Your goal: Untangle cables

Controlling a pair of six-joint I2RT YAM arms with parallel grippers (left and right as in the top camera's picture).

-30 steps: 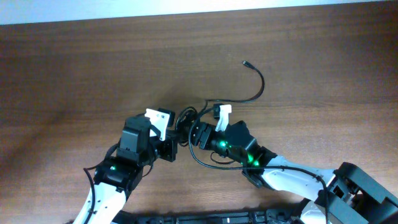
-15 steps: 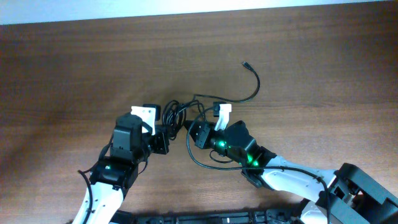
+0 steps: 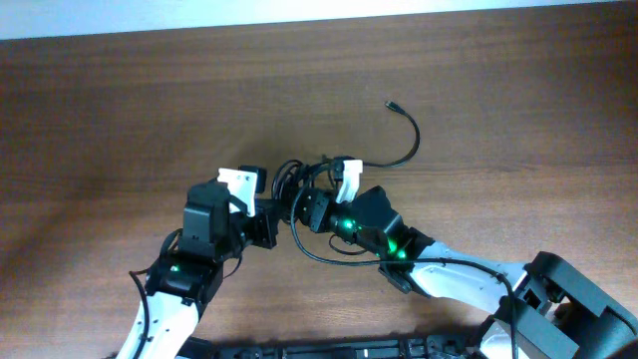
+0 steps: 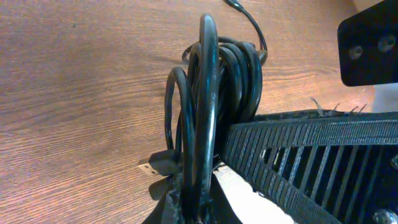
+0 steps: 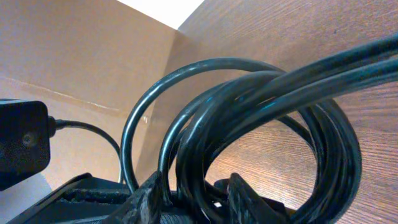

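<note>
The cables [image 3: 290, 183] are thin black cords wound in a tight bundle at the table's middle, held between both grippers. One tail curves right and up to a small plug [image 3: 391, 103]. The loop [image 3: 317, 255] by the right arm is the arm's own wire. My left gripper [image 3: 261, 206] is shut on the bundle's left side; in the left wrist view the coils [image 4: 211, 81] rise upright from its jaws [image 4: 199, 208], with a plug [image 4: 163, 163] beside them. My right gripper [image 3: 307, 206] is closing on the right side; its fingers [image 5: 199, 193] straddle the strands [image 5: 249, 106].
The wooden table [image 3: 120, 110] spreads all around. The two grippers are almost touching; the right gripper's ribbed black finger [image 4: 298, 155] fills the left wrist view's right side. The left gripper's black body [image 5: 22, 143] shows in the right wrist view.
The bundle and both grippers have shifted only slightly. The right gripper has closed in on the left one. The cable tail with the plug has barely moved.
</note>
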